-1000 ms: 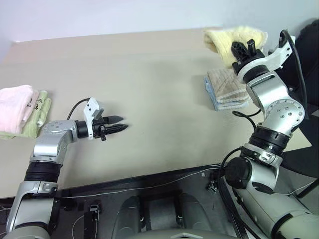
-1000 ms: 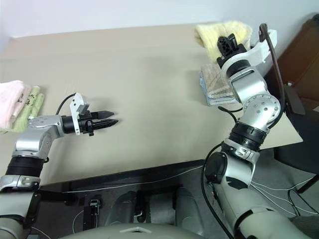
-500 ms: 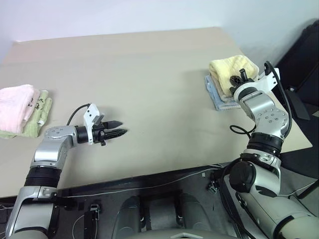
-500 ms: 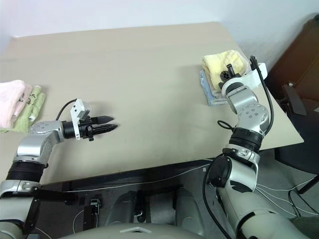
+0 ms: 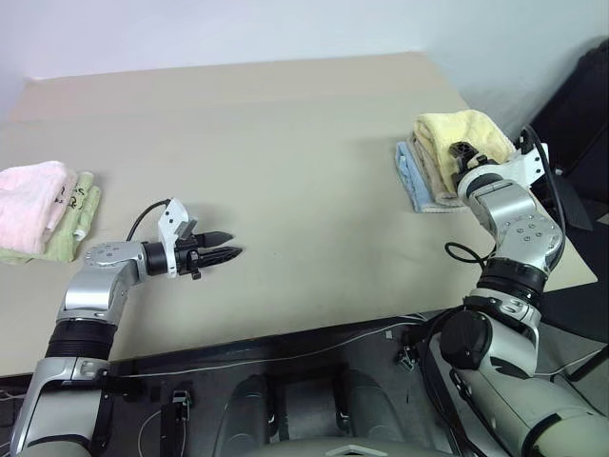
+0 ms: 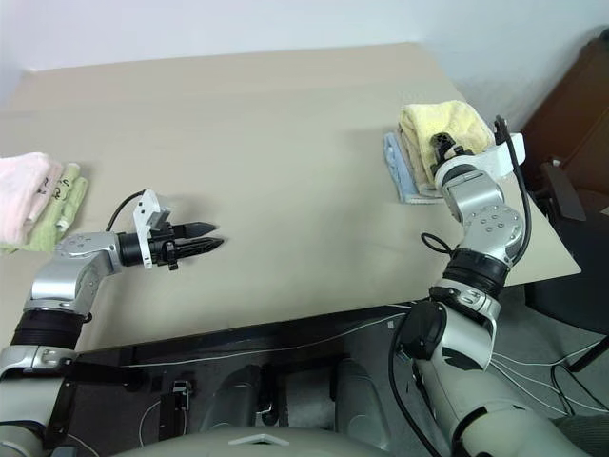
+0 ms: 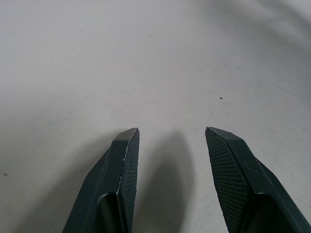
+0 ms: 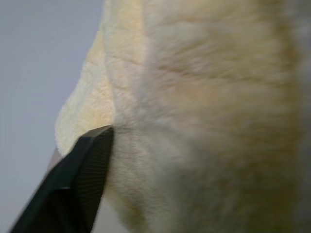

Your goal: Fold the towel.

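Yellow towel [image 5: 457, 133] tops the right-edge stack, right gripper [image 5: 461, 152] spread against it; left gripper [image 5: 234, 255] parted over bare table [image 5: 285, 171].

Pale yellow towel [image 5: 455, 133] over beige and perhaps light-blue folded cloths [image 5: 416, 177]; pink towel [image 5: 29, 205], tan table [image 5: 285, 143].

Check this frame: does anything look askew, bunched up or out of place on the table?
Yes. The towel sits as a rumpled lump on the folded stack at the table's right edge, overhanging it instead of lying square. The right gripper is at its near side. The pink and green towels on the left lie neatly.
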Action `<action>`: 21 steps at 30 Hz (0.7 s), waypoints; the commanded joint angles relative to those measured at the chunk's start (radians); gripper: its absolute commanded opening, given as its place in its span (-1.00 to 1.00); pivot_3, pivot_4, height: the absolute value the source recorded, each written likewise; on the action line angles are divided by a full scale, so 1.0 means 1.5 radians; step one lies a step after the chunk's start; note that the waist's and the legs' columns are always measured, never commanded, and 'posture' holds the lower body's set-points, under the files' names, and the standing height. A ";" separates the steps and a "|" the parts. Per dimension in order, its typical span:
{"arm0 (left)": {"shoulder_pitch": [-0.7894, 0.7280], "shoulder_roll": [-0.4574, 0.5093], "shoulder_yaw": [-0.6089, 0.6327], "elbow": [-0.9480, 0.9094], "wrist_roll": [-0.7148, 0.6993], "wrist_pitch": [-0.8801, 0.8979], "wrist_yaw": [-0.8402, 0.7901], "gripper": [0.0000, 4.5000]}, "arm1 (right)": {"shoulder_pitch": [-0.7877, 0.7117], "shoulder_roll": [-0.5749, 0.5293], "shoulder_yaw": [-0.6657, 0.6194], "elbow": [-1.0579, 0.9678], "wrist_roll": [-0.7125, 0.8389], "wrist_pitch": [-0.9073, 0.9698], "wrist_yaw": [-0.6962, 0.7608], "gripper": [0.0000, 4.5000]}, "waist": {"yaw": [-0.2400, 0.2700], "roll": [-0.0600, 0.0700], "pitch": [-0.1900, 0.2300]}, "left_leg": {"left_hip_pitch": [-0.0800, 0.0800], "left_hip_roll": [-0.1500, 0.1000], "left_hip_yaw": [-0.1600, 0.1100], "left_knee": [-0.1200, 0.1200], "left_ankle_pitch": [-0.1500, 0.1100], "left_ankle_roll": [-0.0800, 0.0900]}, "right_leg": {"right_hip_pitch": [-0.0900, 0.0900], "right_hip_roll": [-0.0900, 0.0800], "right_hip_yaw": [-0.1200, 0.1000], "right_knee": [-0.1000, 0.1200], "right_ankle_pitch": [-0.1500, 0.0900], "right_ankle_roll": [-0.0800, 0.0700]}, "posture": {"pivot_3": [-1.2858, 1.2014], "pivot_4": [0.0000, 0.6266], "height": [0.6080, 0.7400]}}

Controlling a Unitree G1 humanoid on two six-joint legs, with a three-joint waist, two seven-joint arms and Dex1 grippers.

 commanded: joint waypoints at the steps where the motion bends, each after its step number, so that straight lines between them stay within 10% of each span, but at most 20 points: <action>1: -0.018 -0.003 0.004 -0.011 -0.004 -0.002 -0.005 0.02 | 0.013 -0.007 -0.011 -0.048 0.029 0.004 -0.009 0.99 | 0.000 0.000 0.000 | 0.000 0.000 0.000 0.000 0.000 0.000 | 0.000 0.000 0.000 0.000 0.000 0.000 | 0.03 -0.52 1.00; 21: -0.079 -0.021 -0.017 0.052 0.017 -0.026 -0.041 0.02 | 0.159 -0.005 -0.010 -0.319 0.360 0.054 -0.111 0.99 | 0.001 0.000 0.000 | 0.000 0.000 0.000 0.000 0.000 0.000 | 0.000 0.000 0.000 0.000 0.000 0.000 | 0.03 -0.52 1.00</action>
